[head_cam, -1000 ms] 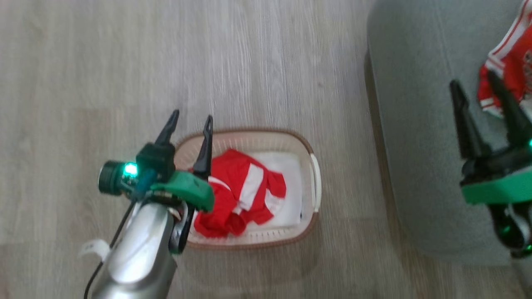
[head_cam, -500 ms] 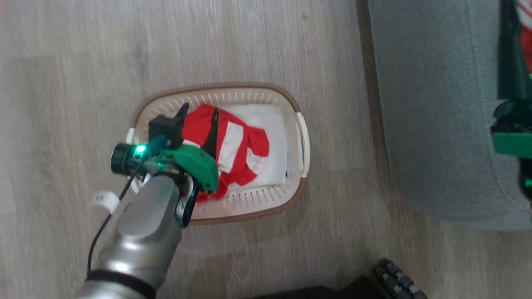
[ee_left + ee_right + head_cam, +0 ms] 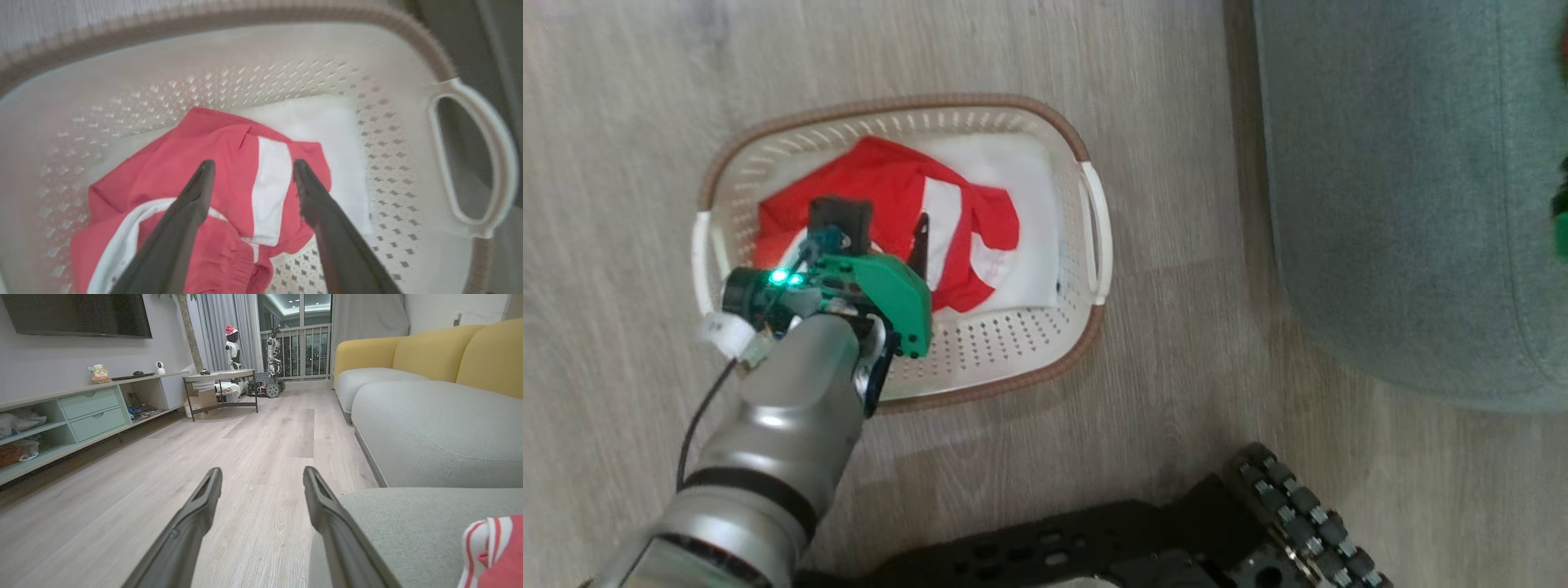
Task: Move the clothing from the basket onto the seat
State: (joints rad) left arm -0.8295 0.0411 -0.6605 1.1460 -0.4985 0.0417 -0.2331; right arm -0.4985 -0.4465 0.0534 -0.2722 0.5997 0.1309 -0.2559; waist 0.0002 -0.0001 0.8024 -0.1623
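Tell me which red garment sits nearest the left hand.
The red garment in the basket, under the open left hand; the other garment lies on the grey seat.

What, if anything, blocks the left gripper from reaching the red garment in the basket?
Likely nothing; yes, it seems reachable. The left gripper is open, its fingers pointing into the basket right over the red garment, which lies uncovered on top of a white sheet.
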